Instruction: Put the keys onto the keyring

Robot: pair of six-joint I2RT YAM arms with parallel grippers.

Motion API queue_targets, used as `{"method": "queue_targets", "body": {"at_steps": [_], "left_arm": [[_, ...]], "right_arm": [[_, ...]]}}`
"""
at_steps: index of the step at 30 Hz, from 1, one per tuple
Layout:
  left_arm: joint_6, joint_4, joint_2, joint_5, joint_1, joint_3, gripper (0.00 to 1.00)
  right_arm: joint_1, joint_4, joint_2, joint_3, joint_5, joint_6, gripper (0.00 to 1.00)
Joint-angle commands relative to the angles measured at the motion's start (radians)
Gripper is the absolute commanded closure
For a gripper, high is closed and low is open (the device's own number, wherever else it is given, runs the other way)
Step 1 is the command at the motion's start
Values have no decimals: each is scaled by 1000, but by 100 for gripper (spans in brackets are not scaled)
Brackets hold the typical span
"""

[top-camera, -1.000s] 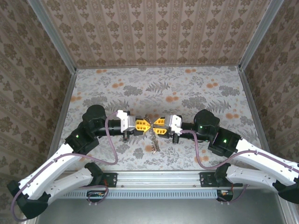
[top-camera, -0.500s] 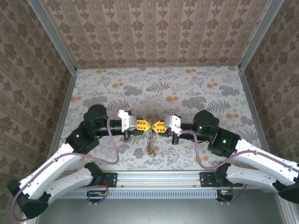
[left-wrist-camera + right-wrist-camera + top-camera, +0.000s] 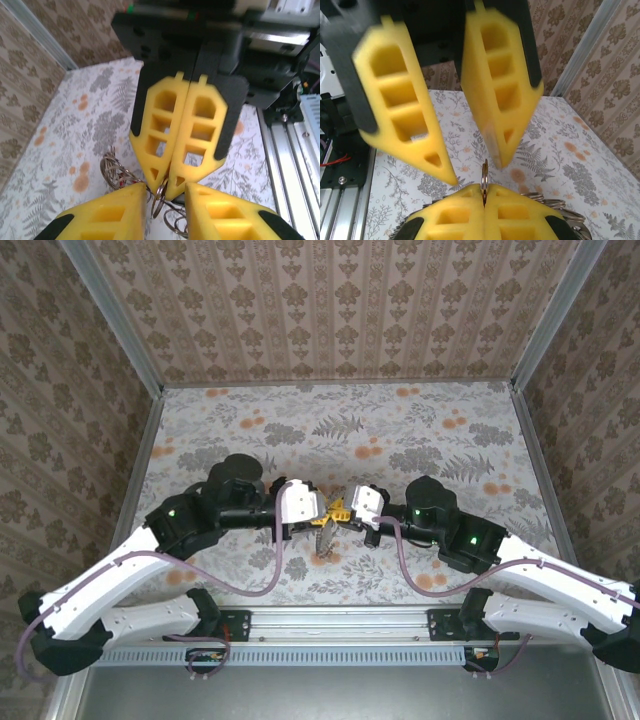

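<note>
Pinching keyring (image 3: pixel 484 176), right pincer (image 3: pixel 484 193)

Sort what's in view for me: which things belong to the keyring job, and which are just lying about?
Job: keyring, pinched in the shut right claw; keys, apparently the small bunch dangling below; open left claw.
Not the job: purple cables; floral table cover; metal rail.

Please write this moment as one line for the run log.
right gripper: shut on keyring | left gripper: open, tips facing the right gripper's | keyring: sticks out from the pinch
</note>
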Motion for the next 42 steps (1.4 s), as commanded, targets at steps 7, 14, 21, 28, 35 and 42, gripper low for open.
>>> {"method": "queue_targets", "body": {"at_steps": [7, 14, 21, 28, 35, 42], "left_arm": [[50, -82, 46, -66, -9, 54, 93], [49, -73, 38, -39, -13, 49, 100], [-68, 182, -71, 168, 46, -81, 100], [-180, 394, -124, 279, 94, -187, 100], [-237, 513, -138, 360, 120, -240, 100], [-304, 637, -157, 458, 156, -292, 100]], "right_arm": [[8, 22, -6, 39, -11, -14, 100], [8, 24, -11, 38, -21, -16, 100], [8, 50, -20, 19, -49, 1, 90], [9, 73, -16, 9, -81, 15, 88], [6, 81, -28, -7, -103, 21, 83], [5, 90, -47, -21, -101, 20, 83]]}}
